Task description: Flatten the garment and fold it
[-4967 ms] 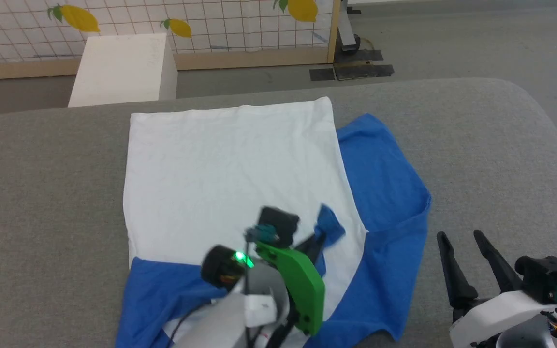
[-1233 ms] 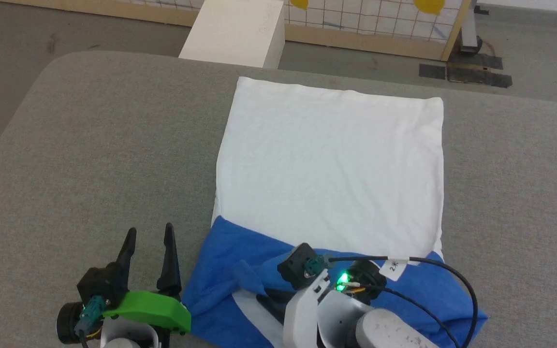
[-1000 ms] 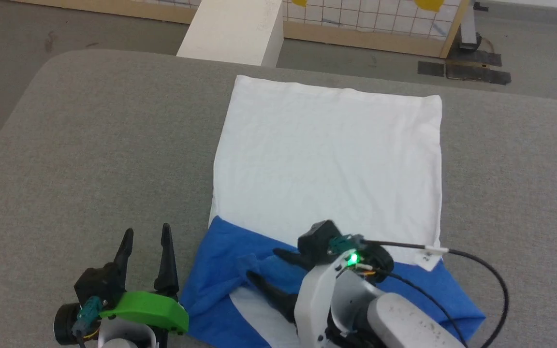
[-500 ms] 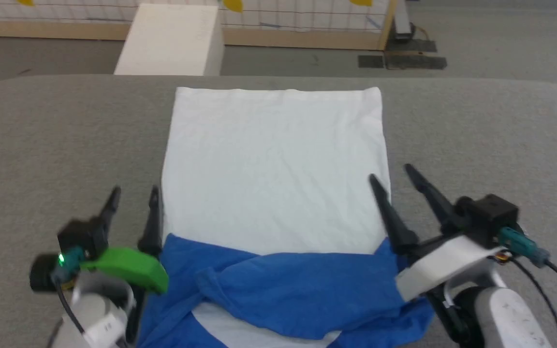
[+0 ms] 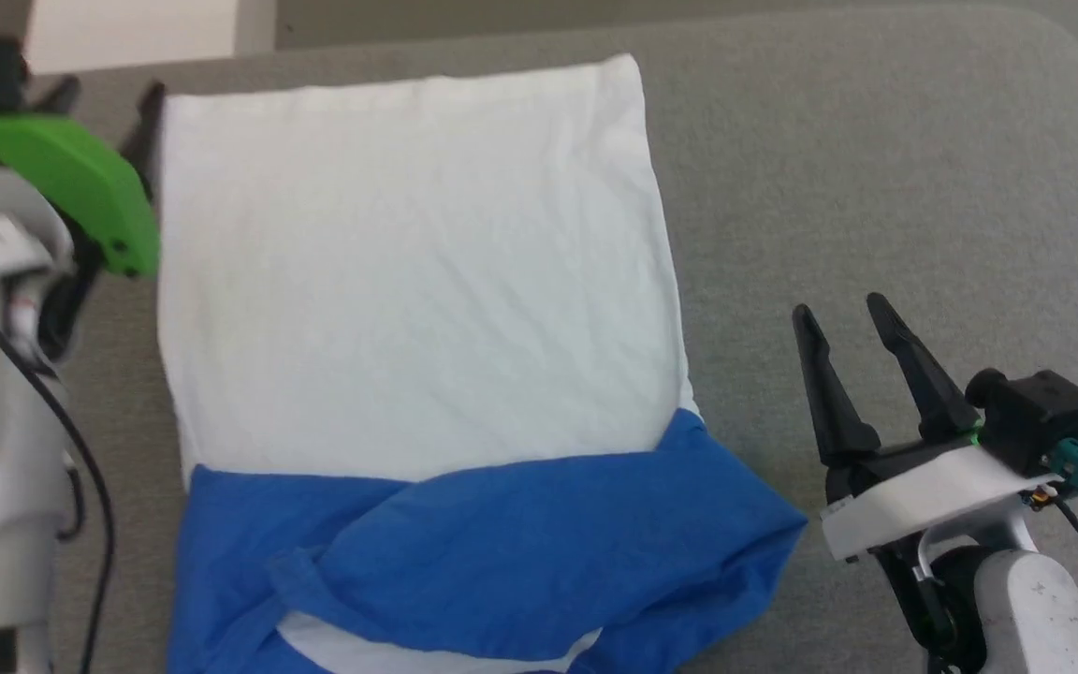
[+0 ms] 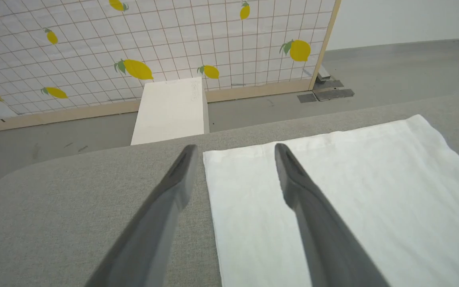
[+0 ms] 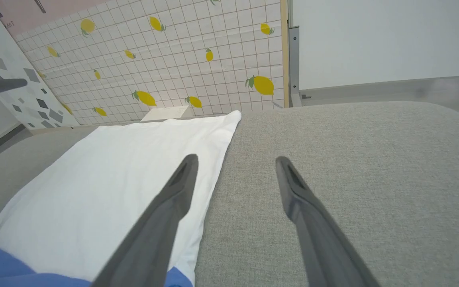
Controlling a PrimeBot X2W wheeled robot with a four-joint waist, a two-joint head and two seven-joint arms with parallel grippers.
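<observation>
Lying flat on grey cushion [image 5: 876, 140]: shirt [image 5: 408, 281], blue sleeves bunched at near end, near edge cut off.
R gripper [image 5: 838, 307] spread, empty, just beside shirt's right edge; L gripper [image 6: 234, 146] spread, empty, at far-left corner, fingers half hidden by green cover [image 5: 80, 183]; contact w/ cloth unclear.

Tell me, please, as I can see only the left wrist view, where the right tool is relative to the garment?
Observer: The right tool hangs open and empty over the grey surface, just beside the garment's right edge.
Operator: Thank you. Are the blue sleeves spread out?
Observer: No, the blue sleeves are folded in across the near end, one overlapping the other.
Operator: Is that fold tidy?
Observer: Not quite; blue cloth juts out past the white panel's right edge.
</observation>
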